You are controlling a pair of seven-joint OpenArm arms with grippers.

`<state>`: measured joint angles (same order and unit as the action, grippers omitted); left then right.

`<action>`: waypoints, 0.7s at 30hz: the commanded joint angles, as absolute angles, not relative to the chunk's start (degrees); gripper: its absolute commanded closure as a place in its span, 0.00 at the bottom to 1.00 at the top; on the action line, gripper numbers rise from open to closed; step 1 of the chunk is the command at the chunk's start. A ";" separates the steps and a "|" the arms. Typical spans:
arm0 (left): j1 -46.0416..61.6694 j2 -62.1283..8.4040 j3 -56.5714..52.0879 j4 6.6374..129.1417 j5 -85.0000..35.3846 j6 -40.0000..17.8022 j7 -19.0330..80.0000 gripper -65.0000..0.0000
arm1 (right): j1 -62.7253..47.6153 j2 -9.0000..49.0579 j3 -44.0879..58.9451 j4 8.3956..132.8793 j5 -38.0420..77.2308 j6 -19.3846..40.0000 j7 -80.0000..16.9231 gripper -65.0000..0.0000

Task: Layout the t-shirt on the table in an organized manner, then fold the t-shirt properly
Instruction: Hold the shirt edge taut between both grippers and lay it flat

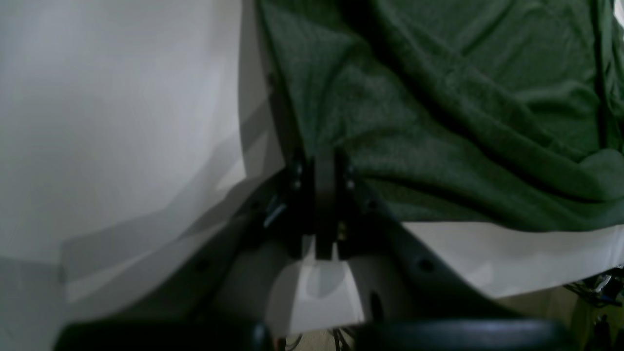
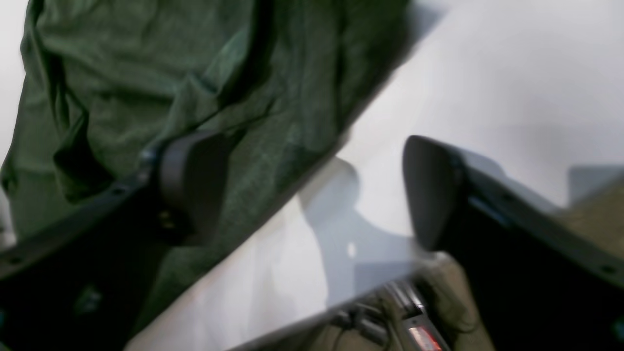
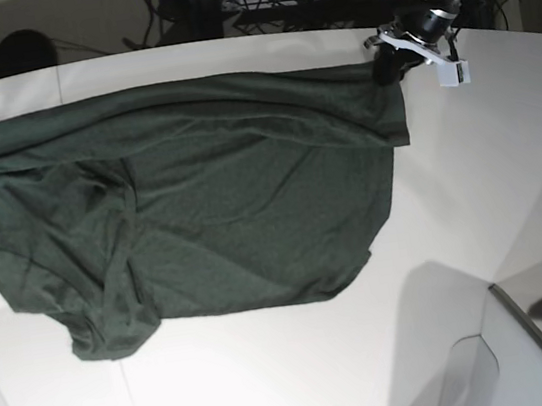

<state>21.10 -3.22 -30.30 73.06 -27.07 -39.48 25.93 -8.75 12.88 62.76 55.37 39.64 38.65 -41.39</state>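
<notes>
Item: t-shirt (image 3: pixel 200 203), dark green, spread wide but wrinkled on the table (image 3: pixel 472 195), far hem stretched between the two arms.

Left gripper (image 1: pixel 324 161): fingers pressed together, pinching a corner of the cloth edge; fabric fans out directly beyond the fingertips.

Right gripper (image 2: pixel 312 190): fingers spread wide, holding nothing; one pad (image 2: pixel 192 180) lies over the shirt's edge, the other pad (image 2: pixel 429 190) over bare table, so the hem runs between them.

Step in hand, as judged: securing both far corners for flattening. Recommended handling: close the right fingers squarely on the hem, then draw both corners apart evenly, keeping tension low so thin fabric does not bunch.
</notes>
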 commanded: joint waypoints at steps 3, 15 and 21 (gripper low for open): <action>21.14 -3.82 -30.46 73.98 -27.65 -40.00 25.10 1.00 | -8.40 14.11 63.08 54.99 39.69 40.00 -40.84 0.14; 21.23 -4.70 -30.37 73.98 -27.65 -40.00 25.10 1.00 | -5.23 14.20 62.81 50.68 39.52 40.00 -39.52 0.33; 21.93 -4.70 -30.46 74.07 -27.65 -40.00 25.10 1.00 | -5.49 14.20 63.08 50.24 39.52 40.00 -38.81 0.73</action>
<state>21.69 -4.16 -30.24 73.12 -27.07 -39.48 25.96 -5.61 13.06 62.78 49.47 38.54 39.70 -39.53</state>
